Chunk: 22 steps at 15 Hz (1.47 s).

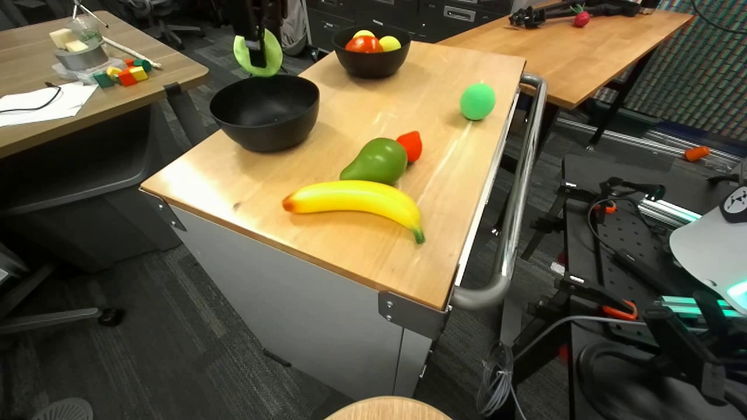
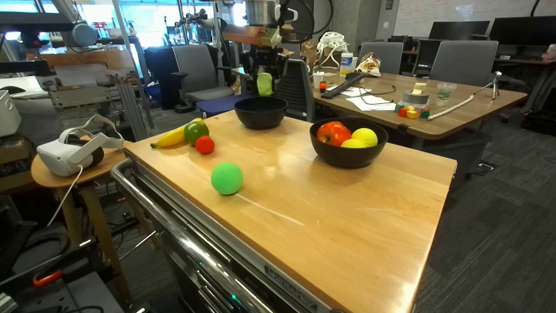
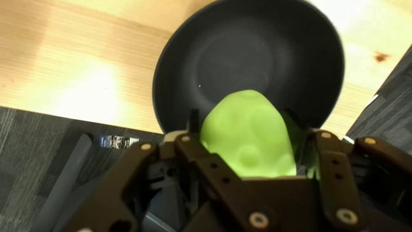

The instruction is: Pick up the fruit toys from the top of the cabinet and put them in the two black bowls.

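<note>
Fruit toy (image 3: 249, 138), pale green, is gripped between the jaws of the hand (image 3: 242, 121), above one black bowl (image 1: 265, 125).

The gripper (image 3: 243, 119) points downward, fingers (image 1: 257, 57) standing apart in a holding grip.

Pale-green toy (image 1: 272, 56) is being held by the pincer (image 1: 257, 57) above a black bowl (image 1: 265, 129). On the cabinet (image 1: 327, 154) are being borne: banana (image 1: 357, 197), green pear (image 1: 378, 163), red fruit (image 1: 411, 146), green ball (image 1: 477, 101), second bowl (image 1: 372, 65) with three fruits (image 1: 363, 45).
</note>
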Each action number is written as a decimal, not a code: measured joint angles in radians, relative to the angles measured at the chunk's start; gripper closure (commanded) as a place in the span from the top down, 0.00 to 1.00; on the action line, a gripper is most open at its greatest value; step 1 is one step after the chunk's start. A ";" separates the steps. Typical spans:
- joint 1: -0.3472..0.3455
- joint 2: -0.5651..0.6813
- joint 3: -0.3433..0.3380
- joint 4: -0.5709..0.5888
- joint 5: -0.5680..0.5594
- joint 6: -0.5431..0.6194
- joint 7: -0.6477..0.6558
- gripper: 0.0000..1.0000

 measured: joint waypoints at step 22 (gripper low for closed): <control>-0.018 -0.113 0.008 0.097 0.070 -0.495 0.005 1.00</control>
